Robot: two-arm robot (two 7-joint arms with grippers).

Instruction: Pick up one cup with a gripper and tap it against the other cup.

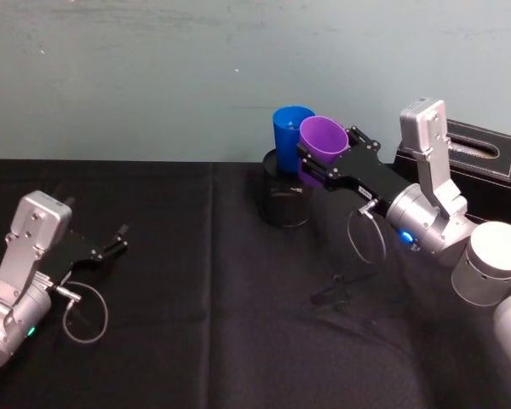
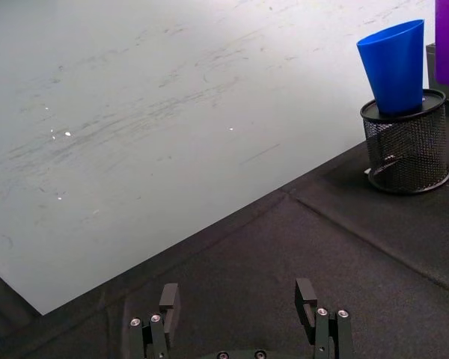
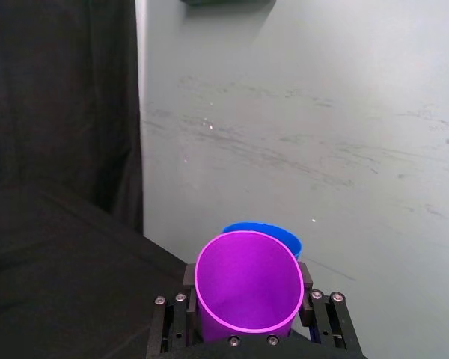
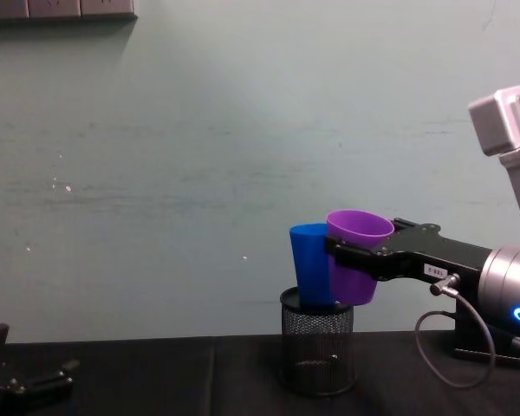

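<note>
Right gripper (image 1: 328,158) grips the purple cup (image 1: 322,136) in the air, seemingly touching the blue cup (image 1: 287,128) that stands on the upturned mesh holder (image 1: 283,200); too hard a push could tip the blue cup off, while the left gripper (image 2: 239,303) rests aside with fingers spread.

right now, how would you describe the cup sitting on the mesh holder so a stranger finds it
On the black-clothed table, look near the back wall for the black mesh pen holder. The blue cup stands on top of it. It is bright blue and narrower than the purple cup beside it, which the right gripper holds in the air.
</note>
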